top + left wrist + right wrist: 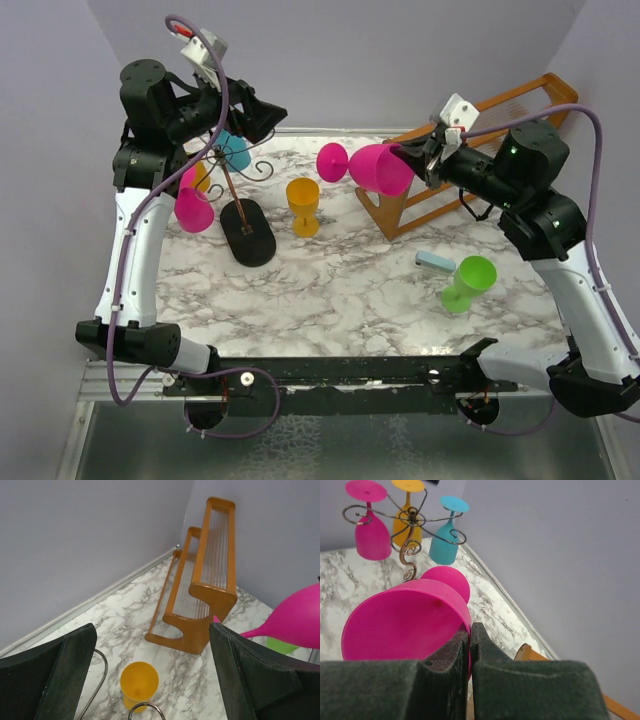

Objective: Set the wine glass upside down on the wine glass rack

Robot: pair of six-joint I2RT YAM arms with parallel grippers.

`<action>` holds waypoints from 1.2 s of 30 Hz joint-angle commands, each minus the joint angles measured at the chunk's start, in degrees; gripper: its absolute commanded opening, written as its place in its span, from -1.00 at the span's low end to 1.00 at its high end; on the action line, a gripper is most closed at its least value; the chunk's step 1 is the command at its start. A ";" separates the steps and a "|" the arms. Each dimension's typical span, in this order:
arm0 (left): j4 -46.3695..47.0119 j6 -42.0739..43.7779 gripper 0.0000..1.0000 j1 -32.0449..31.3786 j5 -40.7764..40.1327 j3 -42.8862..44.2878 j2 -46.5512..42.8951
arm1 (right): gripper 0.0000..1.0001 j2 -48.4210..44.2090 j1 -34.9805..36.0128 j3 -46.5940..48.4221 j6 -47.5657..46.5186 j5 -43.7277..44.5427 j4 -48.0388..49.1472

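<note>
Held sideways in the air: the wine glass [380, 168], long axis about level and running across the table [330, 290]. Mouth turned toward the right gripper [425, 160], foot pointing left at the wire rack [235, 190]. Neither upright nor upside down.

Hangs over the marble between the wire rack and the wooden rack [470, 150], just in front of the wooden rack's near end and apart from both.

Pinched at the rim by the right gripper, pads [447, 655] almost pressed together with only the thin bowl wall between them. One finger inside the mouth, the other outside. From the right wrist, bowl swelling away to the left of the pads, foot beyond it.

Spread wide and gripping nothing: the left gripper [272, 120], raised beside the top of the wire rack and facing the wooden rack.

Hung upside down by their feet in the wire rack's curled hooks: a pink glass [193, 208], an orange glass [200, 178] and a teal glass [236, 152].

Standing mouth up just right of the wire rack's black base: a yellow glass [303, 205], nothing visible inside. Standing mouth up nearer the right arm: a green glass [468, 282], with a small blue block [435, 261] just beside it.
</note>
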 commanded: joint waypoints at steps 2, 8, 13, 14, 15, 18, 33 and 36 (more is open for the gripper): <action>-0.93 1.65 0.93 -4.15 1.43 -3.02 -0.96 | -0.98 2.12 -0.22 4.33 6.57 3.16 3.15; -0.31 -2.06 0.79 -7.05 -0.49 -7.05 -0.96 | -0.98 4.35 -0.22 8.04 8.03 1.98 3.04; 3.29 -7.27 0.67 -8.32 1.33 -12.91 -1.36 | -0.98 5.74 -0.23 8.35 8.47 3.13 4.38; 3.34 -7.62 0.64 -8.45 1.53 -13.29 -1.31 | -0.98 5.97 -0.22 8.25 8.43 3.16 4.59; 3.39 -7.81 0.60 -8.54 1.73 -13.56 -1.27 | -0.98 6.09 -0.27 8.16 8.48 3.32 4.80; 3.74 -8.71 0.50 -8.94 2.56 -14.54 -1.16 | -0.98 6.60 -0.22 7.98 8.64 3.73 5.35; 8.54 -14.28 -0.32 -9.71 7.67 -17.92 -0.14 | -0.98 7.78 -0.22 6.20 8.78 3.48 6.79; 9.59 -14.96 -0.43 -9.79 8.38 -18.28 -0.01 | -0.98 7.72 -0.22 5.46 8.86 3.25 7.09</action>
